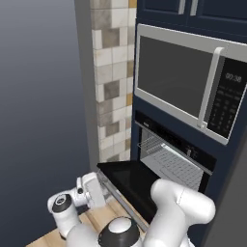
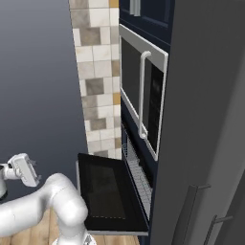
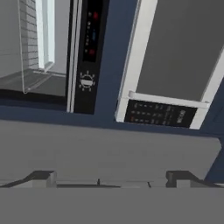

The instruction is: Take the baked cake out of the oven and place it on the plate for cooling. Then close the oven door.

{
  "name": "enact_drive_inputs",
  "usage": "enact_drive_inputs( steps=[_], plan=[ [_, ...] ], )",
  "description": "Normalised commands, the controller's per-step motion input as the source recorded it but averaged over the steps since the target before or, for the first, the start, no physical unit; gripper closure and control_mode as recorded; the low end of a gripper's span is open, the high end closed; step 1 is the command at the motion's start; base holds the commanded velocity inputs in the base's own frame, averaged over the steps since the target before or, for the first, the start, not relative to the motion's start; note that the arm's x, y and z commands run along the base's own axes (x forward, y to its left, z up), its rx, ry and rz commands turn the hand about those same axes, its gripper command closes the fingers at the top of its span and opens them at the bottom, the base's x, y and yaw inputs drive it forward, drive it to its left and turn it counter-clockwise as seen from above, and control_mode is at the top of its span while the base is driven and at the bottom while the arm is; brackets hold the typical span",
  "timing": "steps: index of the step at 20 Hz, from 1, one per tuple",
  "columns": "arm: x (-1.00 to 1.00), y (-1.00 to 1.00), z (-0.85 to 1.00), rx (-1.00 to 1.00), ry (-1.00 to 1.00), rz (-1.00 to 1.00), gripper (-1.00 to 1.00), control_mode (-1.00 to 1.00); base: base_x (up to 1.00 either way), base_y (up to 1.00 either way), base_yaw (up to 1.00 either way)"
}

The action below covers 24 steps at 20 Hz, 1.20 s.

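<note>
We're in a home kitchen here: navy cabinets (image 1: 212,14), a built-in microwave (image 1: 188,82) stacked over a black wall oven (image 1: 173,154) with its door (image 1: 130,181) dropped open, tiled backsplash (image 1: 113,72) and wood floor (image 1: 96,219).

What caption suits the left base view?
Oven door hangs open below the microwave; wire racks visible inside.

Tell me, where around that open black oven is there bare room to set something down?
The black glass drop-down oven door lies flat and bare, bordered by the wire racks behind. The tiled wall crowds its left side, the white arm its front.
</note>
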Motion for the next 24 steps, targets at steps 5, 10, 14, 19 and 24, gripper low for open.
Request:
enact_drive_inputs(
  steps=[5,10,14,19,24],
  plan=[
    [-0.12,-0.03,-0.49,-0.13,0.0,-0.03,-1.0,-1.0,0.0,0.0,0.0],
    [0.0,-0.05,-0.47,-0.01,0.0,0.14,-1.0,-1.0,0.0,0.0,0.0],
    [0.0,-0.08,-0.52,0.0,0.0,0.26,-1.0,-1.0,0.0,0.0,0.0],
    [0.11,-0.09,-0.63,0.0,0.0,0.25,-1.0,-1.0,0.0,0.0,0.0],
    [0.35,-0.05,-0.62,0.0,0.0,0.16,-1.0,-1.0,0.0,0.0,0.0]
  ],
)
